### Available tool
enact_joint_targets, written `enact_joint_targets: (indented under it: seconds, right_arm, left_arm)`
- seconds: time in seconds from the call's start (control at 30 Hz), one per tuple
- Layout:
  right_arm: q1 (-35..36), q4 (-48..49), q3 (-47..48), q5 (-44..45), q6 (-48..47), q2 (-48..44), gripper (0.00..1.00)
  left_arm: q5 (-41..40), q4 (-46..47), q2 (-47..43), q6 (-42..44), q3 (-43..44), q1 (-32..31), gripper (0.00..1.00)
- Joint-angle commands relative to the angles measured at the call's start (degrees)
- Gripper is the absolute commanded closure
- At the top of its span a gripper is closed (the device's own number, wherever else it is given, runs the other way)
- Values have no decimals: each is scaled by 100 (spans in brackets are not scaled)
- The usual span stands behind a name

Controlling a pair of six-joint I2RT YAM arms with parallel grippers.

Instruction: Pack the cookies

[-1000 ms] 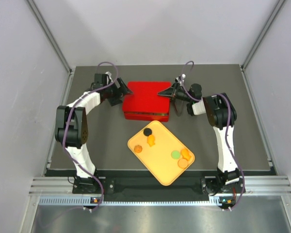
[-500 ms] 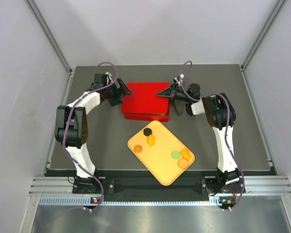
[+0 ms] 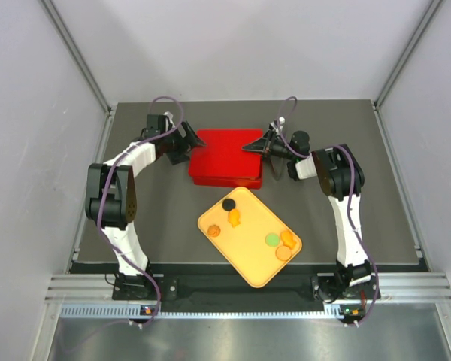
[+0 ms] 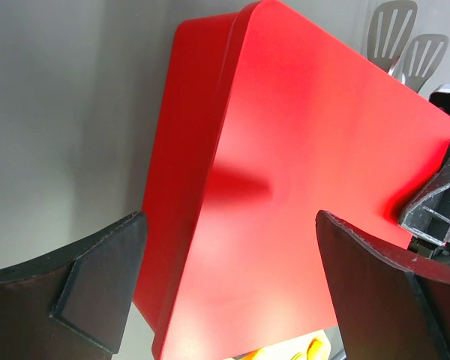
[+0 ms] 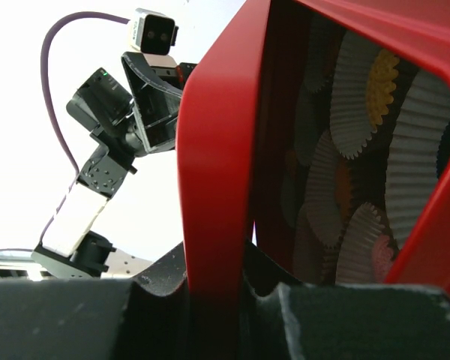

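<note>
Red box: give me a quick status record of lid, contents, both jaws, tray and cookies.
box: red box at the table's centre, behind the tray
lid: lid on the box, its right edge pinched and lifted a little
contents: white paper cups seen through the gap
right jaws: shut on the lid's rim
left jaws: open at the box's left edge, holding nothing
tray: yellow tray in front of the box
cookies: cookies on the tray, orange, green and black
</note>
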Motion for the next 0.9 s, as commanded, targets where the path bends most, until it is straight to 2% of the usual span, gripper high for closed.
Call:
enact_joint_targets:
  seconds: [0.0, 0.43, 0.87]
  right_arm:
    - [47, 165, 76, 83, -190, 17, 89]
    - [-85, 367, -188, 101, -137, -27, 78]
    - [-348, 657, -601, 57, -85, -203, 75]
  left_arm:
    - [-82, -35, 93, 141, 137, 9, 2]
    - [-188, -158, 234, 185, 208, -61, 4]
    - [-294, -282, 331, 246, 322, -131, 4]
